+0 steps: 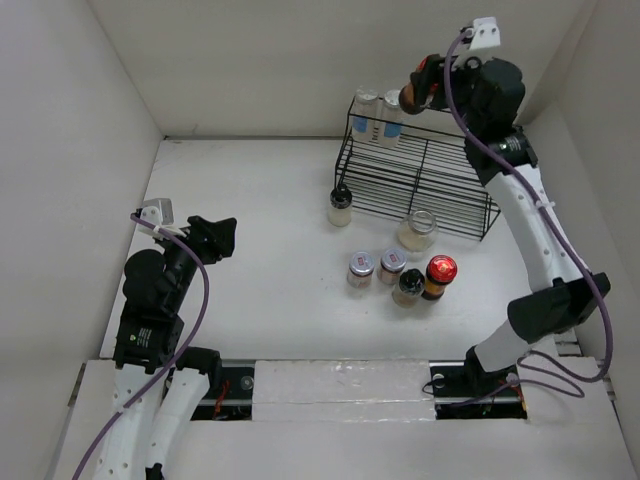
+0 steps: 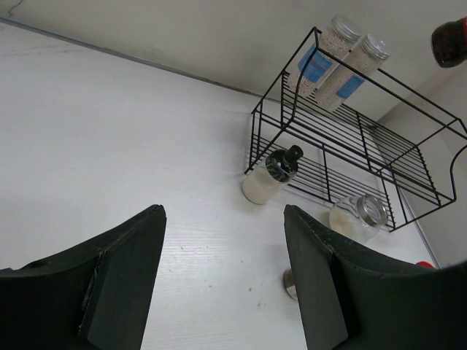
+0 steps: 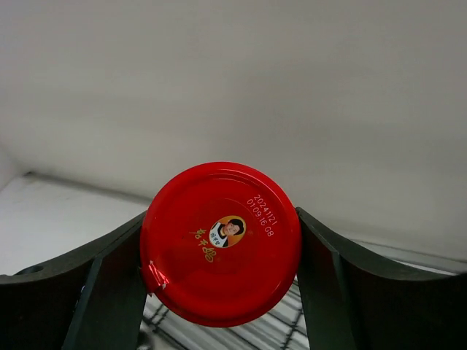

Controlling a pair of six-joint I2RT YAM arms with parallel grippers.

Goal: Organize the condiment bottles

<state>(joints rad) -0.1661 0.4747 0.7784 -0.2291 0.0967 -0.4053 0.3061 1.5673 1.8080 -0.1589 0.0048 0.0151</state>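
My right gripper [image 1: 428, 84] is shut on a red-lidded dark jar [image 3: 221, 242] and holds it above the top shelf of the black wire rack [image 1: 440, 185]. The jar also shows in the top view [image 1: 421, 88] and the left wrist view [image 2: 451, 42]. Two silver-lidded clear jars [image 1: 378, 116] stand at the rack's left end. On the table are a black-capped bottle [image 1: 340, 206], a round clear jar [image 1: 417, 231], two silver-lidded jars [image 1: 375, 267], a black-capped bottle [image 1: 408, 287] and a red-lidded jar [image 1: 439, 274]. My left gripper [image 1: 218, 238] is open and empty, far left of them.
White walls enclose the table on the left, back and right. The rack stands at the back right. The left gripper's fingers [image 2: 124, 277] hover over bare table, with the black-capped bottle [image 2: 270, 175] and round jar [image 2: 357, 216] ahead.
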